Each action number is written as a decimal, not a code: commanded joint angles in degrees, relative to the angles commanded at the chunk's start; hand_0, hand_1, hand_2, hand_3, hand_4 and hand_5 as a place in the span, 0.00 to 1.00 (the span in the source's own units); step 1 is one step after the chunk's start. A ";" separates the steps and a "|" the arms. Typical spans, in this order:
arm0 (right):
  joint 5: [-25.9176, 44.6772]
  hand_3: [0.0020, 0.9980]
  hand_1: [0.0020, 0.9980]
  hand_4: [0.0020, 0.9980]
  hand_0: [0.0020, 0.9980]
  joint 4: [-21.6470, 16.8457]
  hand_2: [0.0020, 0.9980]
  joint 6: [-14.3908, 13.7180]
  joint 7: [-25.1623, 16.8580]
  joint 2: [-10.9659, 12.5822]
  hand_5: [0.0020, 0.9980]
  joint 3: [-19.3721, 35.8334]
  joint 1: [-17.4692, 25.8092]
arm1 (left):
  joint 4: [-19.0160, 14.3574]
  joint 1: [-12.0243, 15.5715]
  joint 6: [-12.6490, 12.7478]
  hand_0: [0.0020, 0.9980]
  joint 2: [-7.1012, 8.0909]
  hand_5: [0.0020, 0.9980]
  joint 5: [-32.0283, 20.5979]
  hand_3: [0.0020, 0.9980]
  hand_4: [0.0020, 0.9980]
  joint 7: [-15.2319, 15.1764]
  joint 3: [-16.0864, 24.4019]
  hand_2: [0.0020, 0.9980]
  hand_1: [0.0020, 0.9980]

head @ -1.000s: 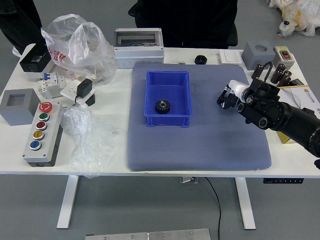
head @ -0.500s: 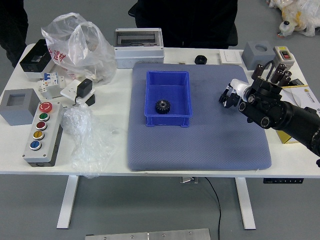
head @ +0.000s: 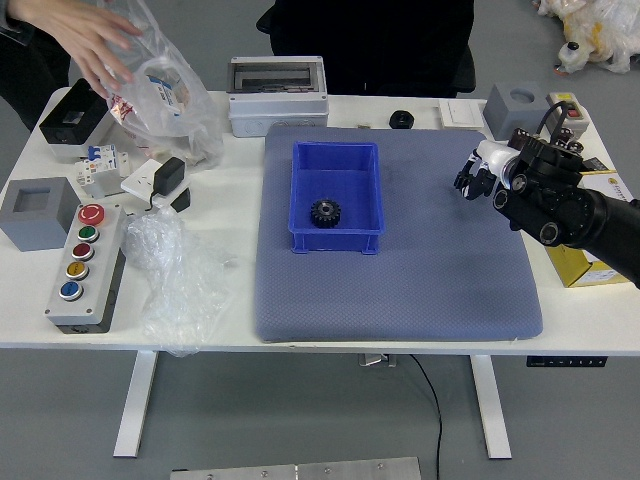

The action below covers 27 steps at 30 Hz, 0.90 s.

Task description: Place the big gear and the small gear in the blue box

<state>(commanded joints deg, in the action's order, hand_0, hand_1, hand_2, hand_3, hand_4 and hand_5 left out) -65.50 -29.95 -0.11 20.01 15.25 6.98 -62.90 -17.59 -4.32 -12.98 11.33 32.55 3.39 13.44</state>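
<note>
The right hand (head: 487, 168) drew back, fingers too unclear to read, leaving one black gear (head: 325, 212) in the blue box (head: 336, 243) left of them, likely half-done, as a person's hand (head: 82, 38) met the plastic bag (head: 183, 108)

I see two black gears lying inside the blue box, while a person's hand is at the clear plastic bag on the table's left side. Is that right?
Not quite. The head view shows only one black gear in the blue box, not two. The rest holds: a person's hand is at the clear plastic bag on the left.
</note>
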 joint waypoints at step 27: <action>-21.22 0.58 0.34 0.52 0.42 -21.74 0.44 3.41 7.47 10.47 0.10 12.27 -0.90 | -0.01 1.59 0.02 0.90 1.05 0.35 0.65 0.87 0.67 0.04 1.98 0.88 0.89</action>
<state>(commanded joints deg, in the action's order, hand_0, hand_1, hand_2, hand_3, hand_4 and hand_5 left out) -86.72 -51.69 3.30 27.48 25.72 19.25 -63.79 -17.60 -2.73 -12.96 12.38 33.19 3.43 15.42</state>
